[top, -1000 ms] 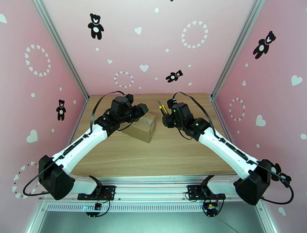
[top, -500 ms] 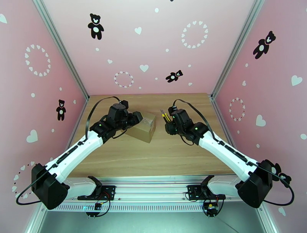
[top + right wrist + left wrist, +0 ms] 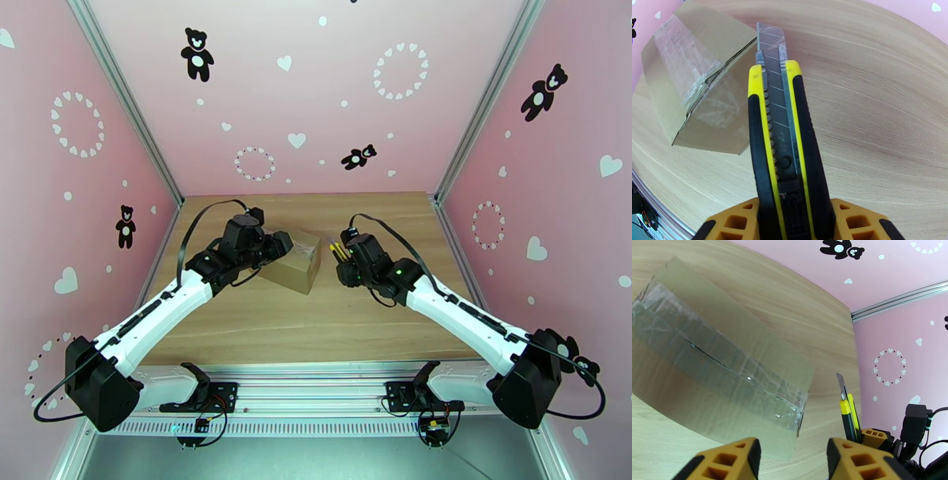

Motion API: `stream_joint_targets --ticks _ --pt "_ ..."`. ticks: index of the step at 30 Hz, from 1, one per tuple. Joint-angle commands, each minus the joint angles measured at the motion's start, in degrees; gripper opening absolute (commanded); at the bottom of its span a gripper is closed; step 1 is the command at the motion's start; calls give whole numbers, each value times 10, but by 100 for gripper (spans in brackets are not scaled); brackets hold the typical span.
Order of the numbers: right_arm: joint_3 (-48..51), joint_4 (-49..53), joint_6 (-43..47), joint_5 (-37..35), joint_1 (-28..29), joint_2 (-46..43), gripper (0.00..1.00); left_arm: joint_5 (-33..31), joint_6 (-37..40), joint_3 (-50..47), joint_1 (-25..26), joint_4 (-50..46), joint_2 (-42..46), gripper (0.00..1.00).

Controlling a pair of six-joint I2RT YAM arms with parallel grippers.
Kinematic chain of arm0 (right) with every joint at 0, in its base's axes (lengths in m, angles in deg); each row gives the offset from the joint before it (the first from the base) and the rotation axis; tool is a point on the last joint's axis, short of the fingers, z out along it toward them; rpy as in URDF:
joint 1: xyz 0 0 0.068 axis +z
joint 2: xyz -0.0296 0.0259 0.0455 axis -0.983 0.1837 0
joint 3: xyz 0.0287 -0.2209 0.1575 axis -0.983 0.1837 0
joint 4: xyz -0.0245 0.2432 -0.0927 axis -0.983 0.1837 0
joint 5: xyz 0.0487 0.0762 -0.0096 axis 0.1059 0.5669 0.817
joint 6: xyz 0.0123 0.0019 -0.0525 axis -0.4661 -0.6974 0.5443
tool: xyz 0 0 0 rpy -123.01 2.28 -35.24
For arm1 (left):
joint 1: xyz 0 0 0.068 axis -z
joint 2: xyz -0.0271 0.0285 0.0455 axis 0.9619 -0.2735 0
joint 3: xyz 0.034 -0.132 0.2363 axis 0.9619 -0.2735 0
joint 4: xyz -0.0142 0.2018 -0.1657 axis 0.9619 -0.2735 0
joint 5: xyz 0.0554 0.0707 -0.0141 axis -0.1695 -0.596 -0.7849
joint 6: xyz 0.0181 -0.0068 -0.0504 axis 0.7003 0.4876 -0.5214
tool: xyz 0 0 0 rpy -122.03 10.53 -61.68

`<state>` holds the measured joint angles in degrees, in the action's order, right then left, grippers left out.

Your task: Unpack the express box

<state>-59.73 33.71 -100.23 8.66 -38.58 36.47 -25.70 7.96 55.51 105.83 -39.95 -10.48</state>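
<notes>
Brown taped cardboard express box (image 3: 297, 265), seam up for cutting; my right claw (image 3: 793, 211) clamps yellow-black utility knife (image 3: 777, 118) blade-forward; left claw (image 3: 792, 451) apart, beside box to steady.

Left arm (image 3: 158, 312) and right arm (image 3: 458, 312) stretch forward from their bases, elbows splayed outward, wrists angled in toward each other. The left gripper (image 3: 278, 243) hangs low with its jaws parted and nothing between them. The right gripper (image 3: 341, 262) is clamped on a utility knife (image 3: 784, 130), blade extended and pointing away.
</notes>
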Motion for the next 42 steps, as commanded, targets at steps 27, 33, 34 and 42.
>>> stream_joint_targets --ticks 27,33,34,42 --pt "3 10 -12 -25 31 36 0 -8 -7 -8 4 16 -13 51" --pt "-2 9 -11 -29 38 42 0 -9 -7 -8 5 15 -13 51" --pt "-4 9 -11 -29 39 43 0 -9 -8 -7 4 16 -13 51" --pt "-8 10 -10 -32 45 51 0 -8 -8 -9 4 15 -12 51"
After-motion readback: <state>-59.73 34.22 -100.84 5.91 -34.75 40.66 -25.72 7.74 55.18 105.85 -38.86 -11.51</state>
